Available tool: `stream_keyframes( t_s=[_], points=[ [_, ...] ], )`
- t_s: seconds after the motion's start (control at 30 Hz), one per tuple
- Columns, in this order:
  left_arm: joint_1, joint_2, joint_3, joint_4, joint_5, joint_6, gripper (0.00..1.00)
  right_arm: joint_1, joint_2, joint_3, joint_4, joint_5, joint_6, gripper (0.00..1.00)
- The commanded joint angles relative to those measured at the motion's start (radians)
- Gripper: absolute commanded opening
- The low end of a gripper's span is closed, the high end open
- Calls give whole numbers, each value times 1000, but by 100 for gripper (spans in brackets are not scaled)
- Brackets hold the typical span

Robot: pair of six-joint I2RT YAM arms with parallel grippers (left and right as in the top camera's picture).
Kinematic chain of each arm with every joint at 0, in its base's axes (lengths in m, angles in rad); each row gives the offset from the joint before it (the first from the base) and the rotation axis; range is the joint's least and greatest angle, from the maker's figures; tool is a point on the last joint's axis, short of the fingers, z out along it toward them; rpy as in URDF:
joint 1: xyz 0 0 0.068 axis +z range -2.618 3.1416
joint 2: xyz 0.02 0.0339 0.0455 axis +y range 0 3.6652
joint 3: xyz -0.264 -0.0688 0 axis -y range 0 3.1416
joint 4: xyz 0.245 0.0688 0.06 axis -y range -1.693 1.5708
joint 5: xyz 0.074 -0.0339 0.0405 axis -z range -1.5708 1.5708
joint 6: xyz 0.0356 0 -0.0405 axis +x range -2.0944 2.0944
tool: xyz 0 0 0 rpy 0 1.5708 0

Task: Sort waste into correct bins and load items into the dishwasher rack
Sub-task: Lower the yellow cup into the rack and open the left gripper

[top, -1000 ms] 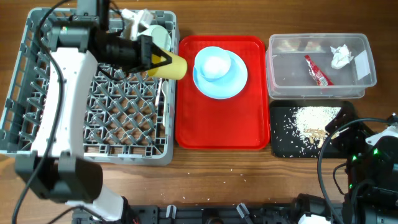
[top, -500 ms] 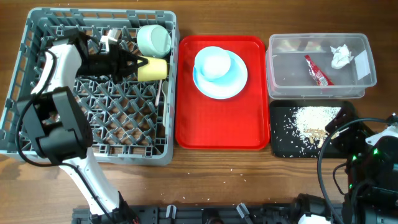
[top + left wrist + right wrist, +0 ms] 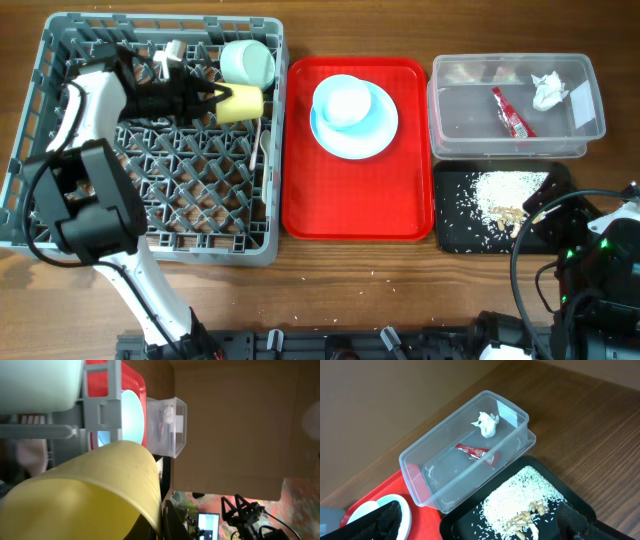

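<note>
One arm (image 3: pixel 95 105) stretches level across the dishwasher rack (image 3: pixel 190 215), left gripper (image 3: pixel 215 100) clamped on the tipped yellow cup (image 3: pixel 245 102); right gripper (image 3: pixel 479 512) hovers by the black tray (image 3: pixel 462 525), jaws apart.

Rack (image 3: pixel 200 190) left; serving tray (image 3: pixel 355 205) centre, plate (image 3: pixel 345 150) on it; tub (image 3: pixel 462 112) right, shallow tray (image 3: pixel 455 228) before it.

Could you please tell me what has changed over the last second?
The left gripper, still shut on the yellow cup, carried it leftward from over the right wall of the dishwasher rack to inside it, beside the green bowl. The blue plate, red tray and clear tub stayed put.
</note>
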Motion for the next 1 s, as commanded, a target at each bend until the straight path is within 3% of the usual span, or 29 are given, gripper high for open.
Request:
stream_keyframes(
  t_s=[0.0,0.1,0.17,0.3,0.43,0.67,0.7,0.73,0.9,0.97],
  points=[
    [-37,37,-9,11,-29,1,4,-3,-4,8,3,-5,6,100],
    [-43,37,-9,21,-103,1,4,-3,-4,8,3,-5,6,100],
    [-41,37,-22,32,-246,1,4,-3,-4,8,3,-5,6,100],
    [-41,37,-93,119,-301,1,4,-3,-4,8,3,-5,6,100],
    [-29,37,-93,78,-485,1,4,-3,-4,8,3,-5,6,100],
    [48,35,-93,2,-505,1,5,-3,-4,8,3,-5,6,100],
    [48,35,-93,-5,-505,1,15,-3,-4,8,3,-5,6,100],
    [48,34,-91,-12,-505,2,99,-3,-4,8,3,-5,6,100],
    [79,-107,-89,-40,-509,1,100,-3,-4,8,3,-5,6,100],
    [88,-260,-89,-67,-540,-45,100,-3,-4,8,3,-5,6,100]
  ],
)
